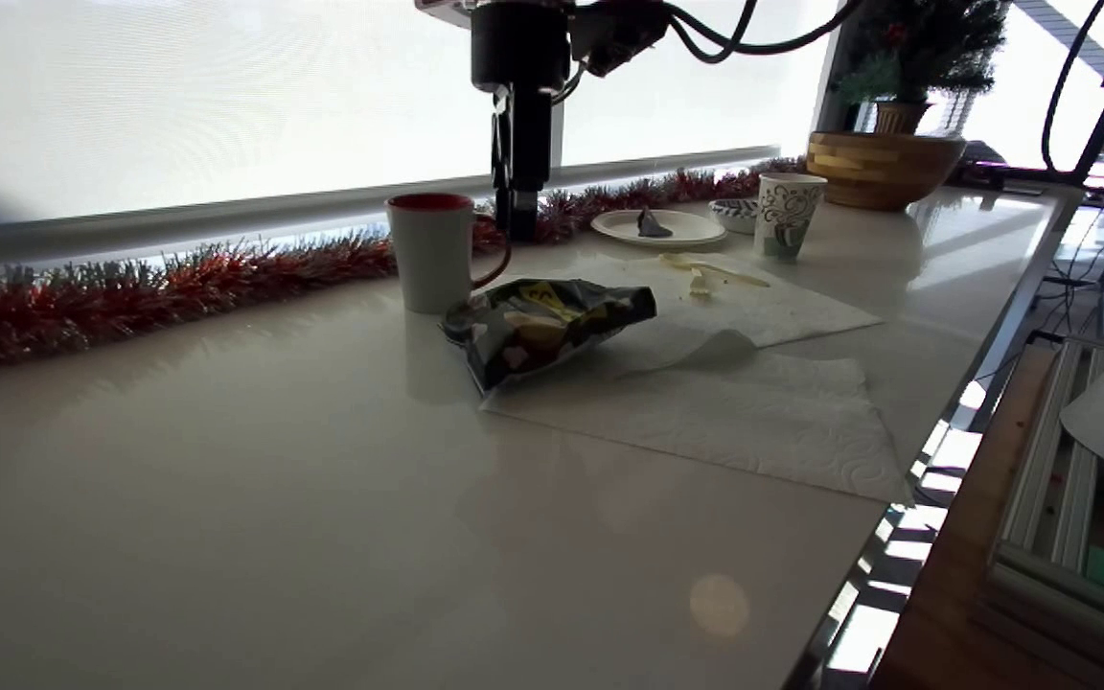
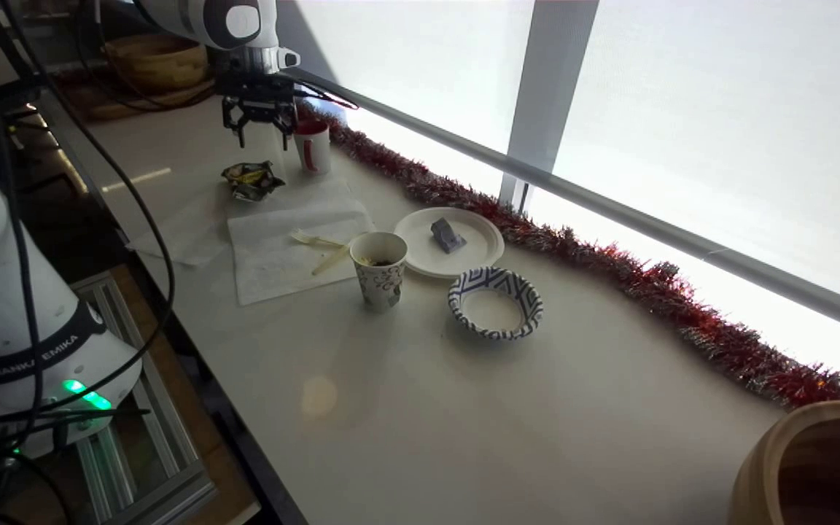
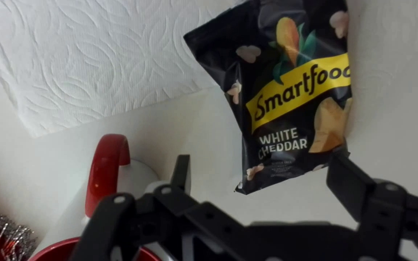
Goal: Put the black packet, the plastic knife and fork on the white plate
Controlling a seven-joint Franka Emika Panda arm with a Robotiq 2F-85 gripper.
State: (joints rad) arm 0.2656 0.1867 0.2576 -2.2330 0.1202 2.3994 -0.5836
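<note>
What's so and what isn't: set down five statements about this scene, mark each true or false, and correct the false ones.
1. A gray object rests on the white plate. True.
2. The claw grips the black packet. False: the claw is open and apart from the packet.
3. The fork and knife lie on a paper towel. True.
4. The patterned cup lies on its side. False: the cup stands upright.
5. The mug has a red handle. True.
</note>
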